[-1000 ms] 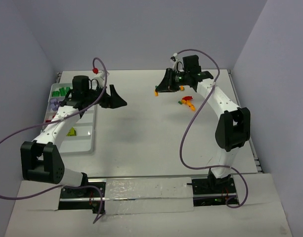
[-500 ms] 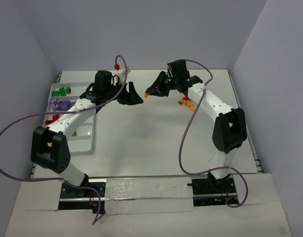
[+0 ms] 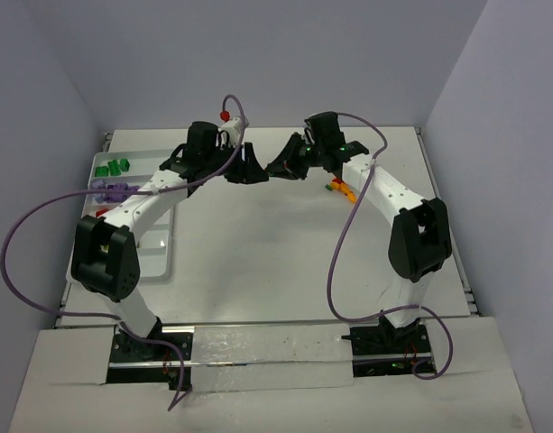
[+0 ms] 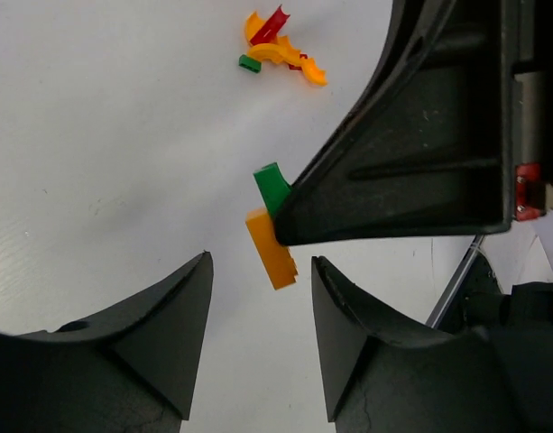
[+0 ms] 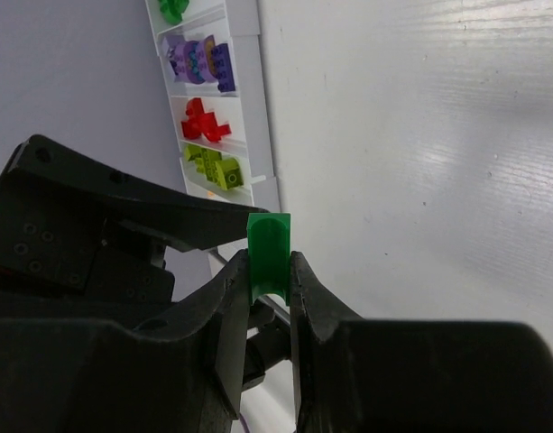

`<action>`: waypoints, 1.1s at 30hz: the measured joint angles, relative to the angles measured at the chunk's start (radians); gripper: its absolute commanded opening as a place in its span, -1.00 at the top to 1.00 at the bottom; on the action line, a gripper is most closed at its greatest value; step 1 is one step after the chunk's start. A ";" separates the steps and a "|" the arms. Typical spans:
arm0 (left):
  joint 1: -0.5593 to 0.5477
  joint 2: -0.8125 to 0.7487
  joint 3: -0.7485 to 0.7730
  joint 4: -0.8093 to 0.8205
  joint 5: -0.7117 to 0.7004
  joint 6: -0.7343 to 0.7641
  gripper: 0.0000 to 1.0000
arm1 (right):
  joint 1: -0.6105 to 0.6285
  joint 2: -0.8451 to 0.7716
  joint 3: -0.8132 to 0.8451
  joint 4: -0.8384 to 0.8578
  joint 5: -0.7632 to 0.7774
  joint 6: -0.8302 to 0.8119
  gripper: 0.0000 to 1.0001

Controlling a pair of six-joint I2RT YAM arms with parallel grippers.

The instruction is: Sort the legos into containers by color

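Found both arms meeting nose to nose above the far middle of the counter. Right gripper clamped on a green brick, which stood upright out of the fingertips. Saw an orange brick touching the green one at that same tip. Could not tell whether it was pinched as well or only stuck to its neighbour. Left gripper faced it with jaws apart, gripping nothing. Wrist view put the orange brick in the gap between its fingers, but could not tell contact.

Noted the tray at the left edge, already holding dark green, purple, red and lime legos in separate compartments. Noted a small loose pile of orange, red and green pieces lying well apart, on the right side.

Judged the step to be a hand-over, right to left, or a pulling apart of the two bricks. To do it well:
- line up the left jaws squarely on the orange brick's flat faces, not its corners;
- close gently on the exposed part only, clear of the right fingers;
- confirm a firm pinch before any release or pull;
- pull straight, no twist, lest either tiny piece spring away.
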 measured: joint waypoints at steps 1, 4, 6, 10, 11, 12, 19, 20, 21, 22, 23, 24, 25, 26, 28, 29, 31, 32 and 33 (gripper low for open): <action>0.000 0.008 0.008 -0.005 -0.003 0.000 -0.05 | 0.001 -0.001 -0.003 0.002 0.000 0.000 1.00; -0.001 0.031 0.034 -0.018 -0.010 0.002 0.05 | 0.002 -0.003 -0.010 0.002 0.002 0.000 1.00; -0.001 0.040 0.046 -0.026 -0.010 0.002 0.12 | 0.003 -0.003 -0.011 0.005 0.008 0.000 1.00; -0.004 0.047 0.056 -0.031 0.000 -0.002 0.42 | 0.003 -0.003 -0.011 0.006 0.017 0.000 1.00; -0.004 0.047 0.057 -0.030 0.003 -0.003 0.47 | 0.003 -0.003 -0.011 0.006 0.018 0.000 1.00; -0.005 0.047 0.058 -0.031 0.007 -0.005 0.51 | 0.003 -0.003 -0.011 0.007 0.019 -0.001 1.00; -0.003 0.051 0.059 -0.033 0.010 -0.012 1.00 | 0.003 -0.005 -0.011 0.007 0.025 -0.001 1.00; -0.003 0.051 0.058 -0.033 0.012 -0.012 1.00 | 0.003 -0.005 -0.011 0.007 0.025 -0.001 1.00; -0.003 0.051 0.058 -0.033 0.013 -0.012 1.00 | 0.003 -0.005 -0.011 0.007 0.025 -0.001 1.00; -0.003 0.051 0.058 -0.034 0.013 -0.011 1.00 | 0.003 -0.005 -0.011 0.007 0.025 -0.002 1.00; -0.002 0.051 0.057 -0.036 0.013 -0.006 1.00 | 0.003 -0.005 -0.011 0.006 0.025 -0.004 1.00; -0.002 0.051 0.056 -0.039 0.012 0.001 1.00 | 0.003 -0.006 -0.011 0.006 0.025 -0.006 1.00; 0.002 0.048 0.051 -0.044 0.008 0.013 1.00 | 0.001 -0.007 -0.010 0.005 0.024 -0.009 1.00; 0.005 0.041 0.037 -0.050 0.005 0.027 1.00 | -0.002 -0.008 -0.010 0.005 0.023 -0.011 1.00; 0.021 0.020 -0.003 -0.079 -0.005 0.065 1.00 | -0.009 -0.014 -0.009 0.005 0.020 -0.019 1.00; 0.037 0.004 -0.027 -0.102 -0.015 0.086 1.00 | -0.016 -0.018 -0.009 0.004 0.017 -0.025 1.00; 0.086 -0.038 -0.080 -0.152 -0.037 0.138 1.00 | -0.033 -0.029 -0.007 0.005 0.010 -0.037 1.00; 0.121 -0.064 -0.102 -0.188 -0.052 0.176 1.00 | -0.044 -0.035 -0.006 0.005 0.007 -0.043 1.00; 0.151 -0.091 -0.120 -0.219 -0.069 0.217 1.00 | -0.052 -0.041 -0.006 0.009 -0.002 -0.051 1.00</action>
